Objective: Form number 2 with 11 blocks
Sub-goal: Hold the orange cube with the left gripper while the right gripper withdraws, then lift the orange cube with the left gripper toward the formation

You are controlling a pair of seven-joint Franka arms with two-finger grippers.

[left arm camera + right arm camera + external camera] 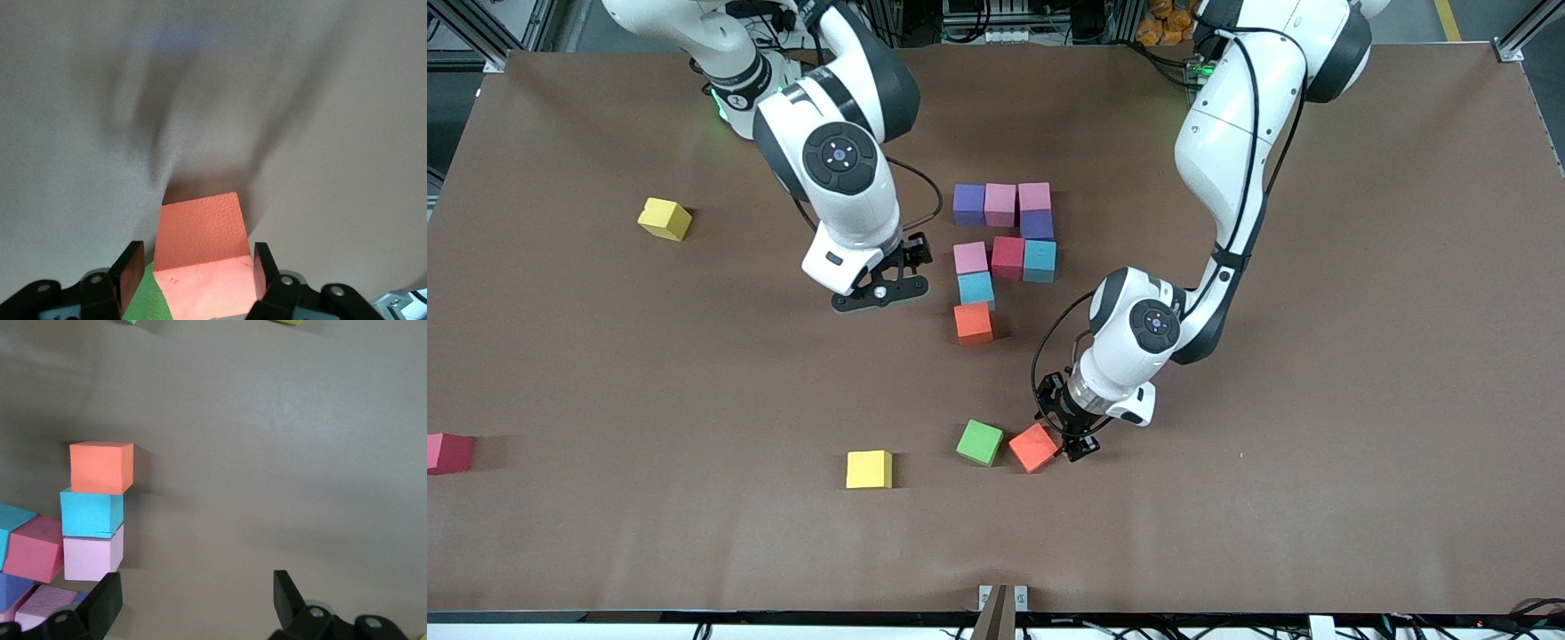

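- the number 2 [1005,253] lies unfinished at mid bench [1316,498]. nine cubes are set and touching, and its lowest row, the one nearest the front camera, holds only one orange cube [973,322].
- the left gripper [1065,434] is low at the bench, nearer the front camera than the digit. its fingers [131,270] are open around a second orange cube [1033,448], which sits askew to the digit's rows.
- risk: the green cube [980,442] is close to this orange cube. a lift could drag or tip the green cube.
- risk: if the orange cube is not squared before it is set down, it could shove the lowest row crooked. foam cubes slide easily.
- risk: the right gripper [880,289] hovers with fingers spread over bare bench just beside the digit, toward the right arm's end. the left arm's delivery could crowd it.
- count in the digit: two purple, three pink, one red, two light blue, one orange.
- count loose: one orange between the left fingers and one green. there are two yellow, one [869,468] near the green cube and one [664,218] toward the right arm's end. one deep pink cube [447,452] sits at the bench edge at that end.
- fourteen cubes in all, and two places in the digit are open.
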